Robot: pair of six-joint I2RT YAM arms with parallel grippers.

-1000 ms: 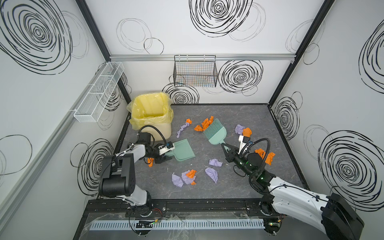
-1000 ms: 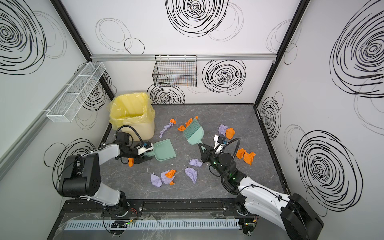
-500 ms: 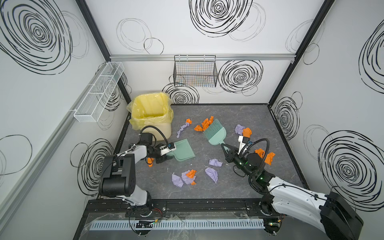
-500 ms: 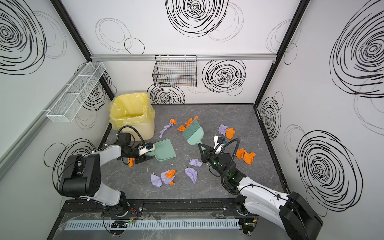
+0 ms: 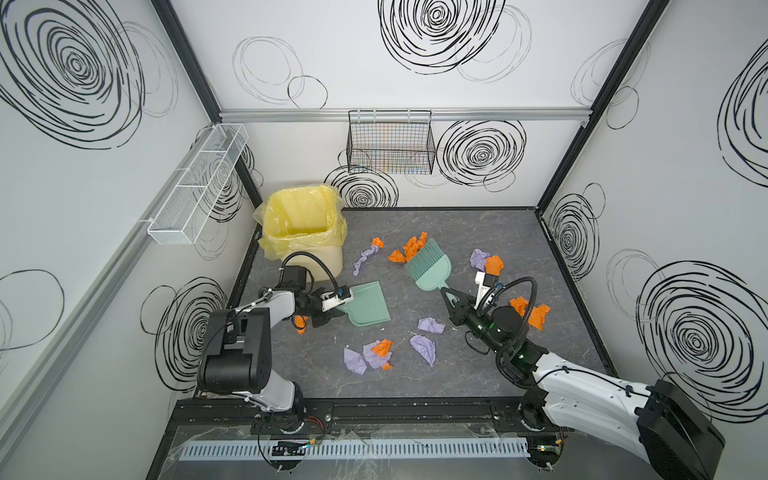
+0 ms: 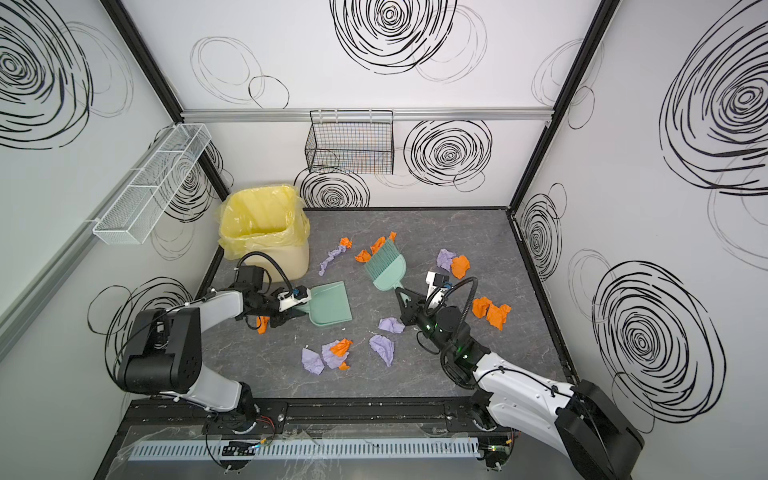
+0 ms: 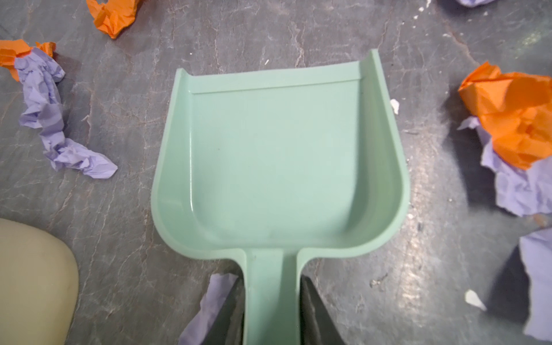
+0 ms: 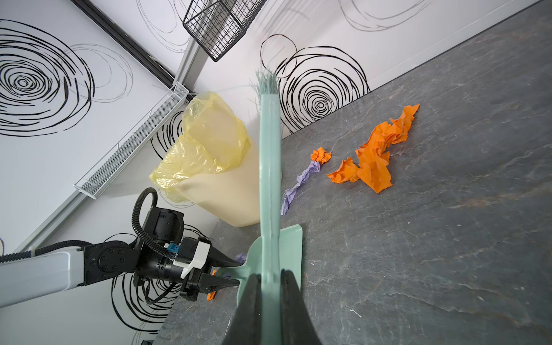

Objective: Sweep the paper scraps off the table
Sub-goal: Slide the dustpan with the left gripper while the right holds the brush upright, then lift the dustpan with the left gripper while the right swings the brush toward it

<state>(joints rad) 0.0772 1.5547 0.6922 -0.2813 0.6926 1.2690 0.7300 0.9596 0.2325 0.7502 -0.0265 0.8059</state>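
Orange and lavender paper scraps lie scattered on the dark table (image 5: 478, 374): an orange heap (image 5: 409, 249) at the brush bristles, a lavender wad (image 5: 424, 349), a mixed cluster (image 5: 372, 355) (image 7: 513, 128), orange wads (image 5: 530, 311) at the right. My left gripper (image 5: 344, 308) (image 7: 271, 280) is shut on the handle of the mint-green dustpan (image 5: 370, 305) (image 7: 280, 167), which lies flat and holds nothing. My right gripper (image 5: 446, 293) (image 8: 270, 274) is shut on the handle of the mint-green brush (image 5: 428, 266) (image 8: 270, 167). An orange scrap (image 5: 300, 324) lies under the left wrist.
A bin with a yellow liner (image 5: 303, 232) stands at the back left, close behind the left arm. A black wire basket (image 5: 390, 143) hangs on the back wall and a white wire shelf (image 5: 199, 183) on the left wall. Walls close the table on three sides.
The left jaws have closed in onto the dustpan handle, which they stood wider around before. The right arm, brush and scraps have not moved.
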